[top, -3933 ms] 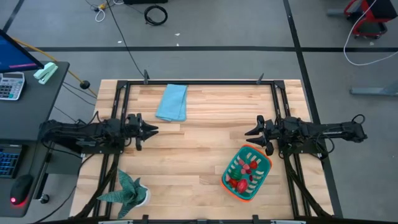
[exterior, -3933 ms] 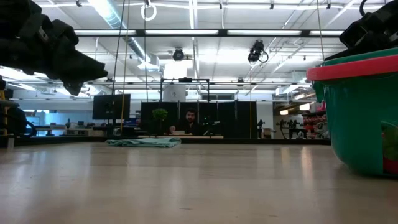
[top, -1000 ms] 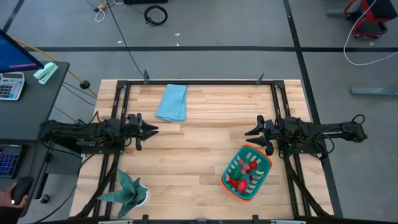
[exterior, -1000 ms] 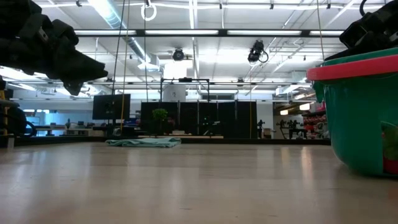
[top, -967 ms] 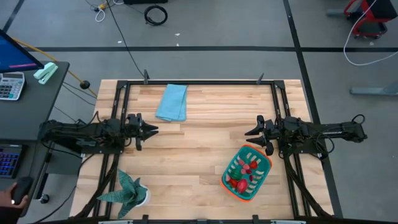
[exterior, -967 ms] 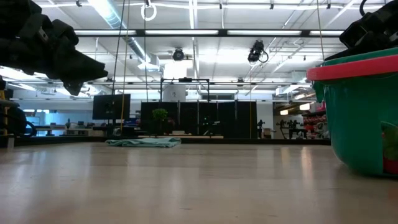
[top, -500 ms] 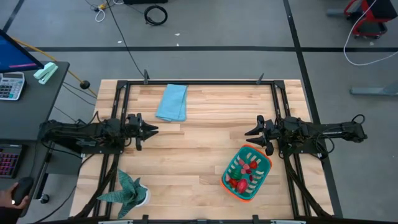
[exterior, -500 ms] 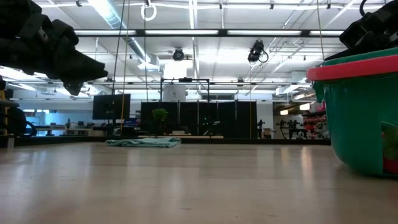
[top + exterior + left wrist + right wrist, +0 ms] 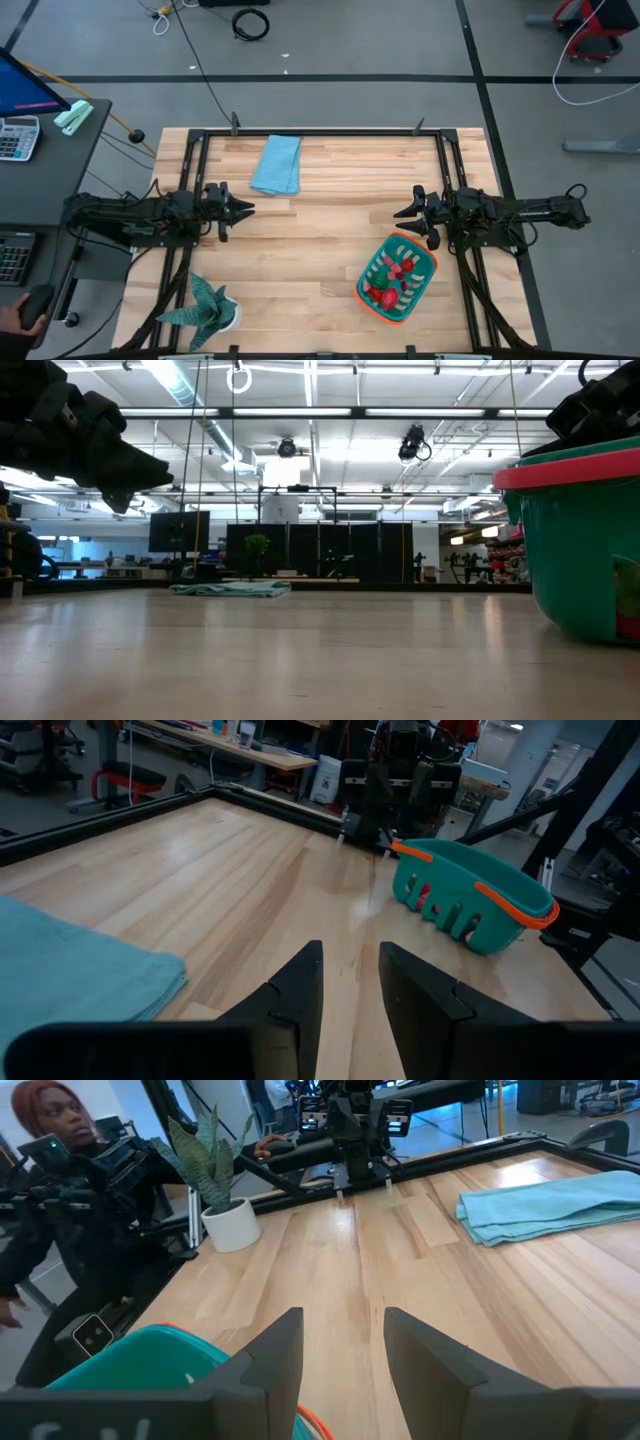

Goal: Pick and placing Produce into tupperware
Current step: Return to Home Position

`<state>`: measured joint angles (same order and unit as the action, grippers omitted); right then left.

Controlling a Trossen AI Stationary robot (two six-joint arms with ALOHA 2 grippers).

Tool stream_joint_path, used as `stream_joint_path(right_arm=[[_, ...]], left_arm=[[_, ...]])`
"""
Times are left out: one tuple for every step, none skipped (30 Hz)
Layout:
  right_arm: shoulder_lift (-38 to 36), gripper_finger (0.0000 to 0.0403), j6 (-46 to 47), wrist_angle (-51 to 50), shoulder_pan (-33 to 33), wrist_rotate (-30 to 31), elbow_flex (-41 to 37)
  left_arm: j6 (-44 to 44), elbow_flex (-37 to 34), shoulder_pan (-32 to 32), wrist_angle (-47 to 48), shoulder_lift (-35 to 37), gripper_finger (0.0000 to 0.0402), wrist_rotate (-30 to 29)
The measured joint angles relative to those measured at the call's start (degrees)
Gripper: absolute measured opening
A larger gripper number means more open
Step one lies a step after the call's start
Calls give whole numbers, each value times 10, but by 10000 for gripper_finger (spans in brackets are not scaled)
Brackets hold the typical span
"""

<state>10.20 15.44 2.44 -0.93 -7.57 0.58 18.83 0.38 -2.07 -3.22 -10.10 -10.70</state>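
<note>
Over on the right side of the table [image 9: 330, 250], the teal tupperware [image 9: 455, 900] sits with the produce [image 9: 385, 295] piled inside, mostly red and pink pieces; I see none loose on the wood. I'd judge the toys light, hard and apt to roll, best pinched across the middle, and the container stiff but light, easiest taken by its orange rim. Just beside it my right gripper [image 9: 400, 213] hovers with fingers parted and empty. The left gripper [image 9: 245, 208], well apart, shows a narrower gap and holds nothing. A blue cloth [image 9: 277, 164] and a potted plant [image 9: 205, 305] lie on the left half.
</note>
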Motion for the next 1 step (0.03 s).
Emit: stream_joint_path(right_arm=[[0, 149, 0, 0, 0, 0, 0]], left_arm=[[0, 0, 0, 0, 0, 107, 0]])
